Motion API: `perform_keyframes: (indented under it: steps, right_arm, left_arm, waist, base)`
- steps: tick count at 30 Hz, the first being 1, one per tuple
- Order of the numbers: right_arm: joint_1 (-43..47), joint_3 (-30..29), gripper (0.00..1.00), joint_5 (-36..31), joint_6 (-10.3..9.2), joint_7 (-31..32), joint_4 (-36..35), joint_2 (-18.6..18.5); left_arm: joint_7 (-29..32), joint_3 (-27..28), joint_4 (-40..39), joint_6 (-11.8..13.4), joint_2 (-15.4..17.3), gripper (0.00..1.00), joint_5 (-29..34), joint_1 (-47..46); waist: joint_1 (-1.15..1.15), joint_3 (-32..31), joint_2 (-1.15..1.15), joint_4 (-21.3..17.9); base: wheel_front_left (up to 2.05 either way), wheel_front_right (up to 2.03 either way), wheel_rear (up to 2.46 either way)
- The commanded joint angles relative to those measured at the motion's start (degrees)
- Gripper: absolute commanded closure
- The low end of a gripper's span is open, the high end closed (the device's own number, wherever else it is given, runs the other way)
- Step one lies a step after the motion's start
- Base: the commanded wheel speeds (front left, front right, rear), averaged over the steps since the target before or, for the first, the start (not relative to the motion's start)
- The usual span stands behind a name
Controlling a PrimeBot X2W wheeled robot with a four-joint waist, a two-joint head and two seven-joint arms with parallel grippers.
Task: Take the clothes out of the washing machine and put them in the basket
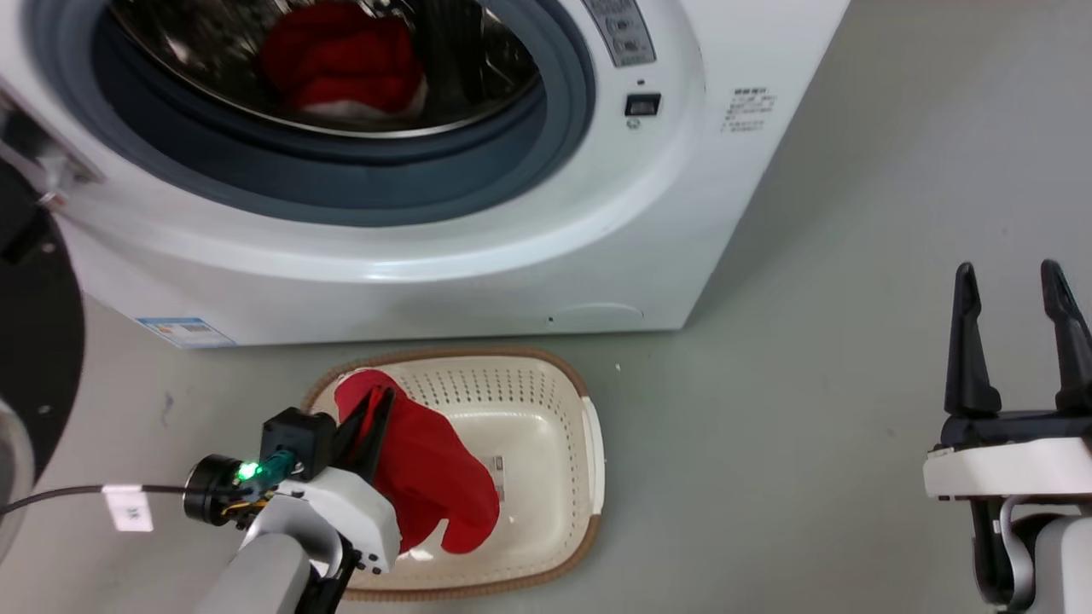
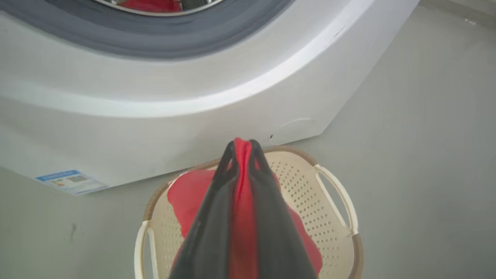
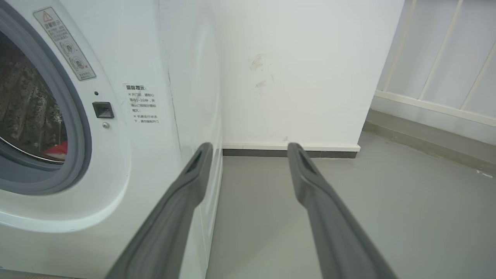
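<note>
Your left gripper [image 1: 378,401] is clenched on a plain red garment [image 1: 435,477], with a fold of the cloth pinched between its two fingers. The left wrist view shows this clearly. The gripper hangs in front of the washing machine [image 1: 512,256], low down, over the basket [image 1: 478,351] that sits on the floor close against the machine's lower front. Most of the garment droops inside the basket. I can't tell whether its bottom edge rests on the basket's base. The top of the cloth is held up at about rim height.

Your right gripper [image 1: 1007,277] is spread wide and carries nothing. It waits past the machine's front corner on your right, above bare floor [image 1: 810,384].

By my reckoning you are about halfway. One garment is out of the machine and over the basket, but it has not been let go. A second garment [image 1: 341,64], red with white along its lower edge, lies inside the drum. The door [image 1: 34,341] stands open at the machine's left, so the way back in looks free. What's left is to release this garment, then fetch the other one.
</note>
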Motion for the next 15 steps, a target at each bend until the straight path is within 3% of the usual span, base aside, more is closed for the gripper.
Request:
perform_keyframes:
  steps: [1, 7, 15]
  right_arm:
    - [-1.15, 0.13, 0.0, -0.2, -0.08, -0.14, -0.38, 0.06]
    - [-3.5, 0.09, 0.0, 0.12, -0.08, -0.14, -1.59, 0.06]
    - [-5.21, 0.14, 0.0, 2.06, -0.08, -0.14, -2.33, 0.07]
  left_arm:
    - [-0.36, -0.31, 1.89, -0.47, -0.34, 1.0, 0.42, -1.65]
    - [-0.95, -1.76, 14.8, -2.34, -2.41, 1.0, 2.37, -8.14]
    - [-1.32, -0.71, 26.87, -2.95, -3.44, 1.0, 3.63, -15.57]
  waist:
    - [-0.01, 4.2, 0.0, -2.08]
    - [-0.01, 10.67, 0.0, -4.81]
    - [-0.01, 17.03, 0.0, -8.42]
  base:
    - [0.0, 0.0, 0.0]
    - [0.0, 0.0, 0.0]
    - [0.0, 0.0, 0.0]
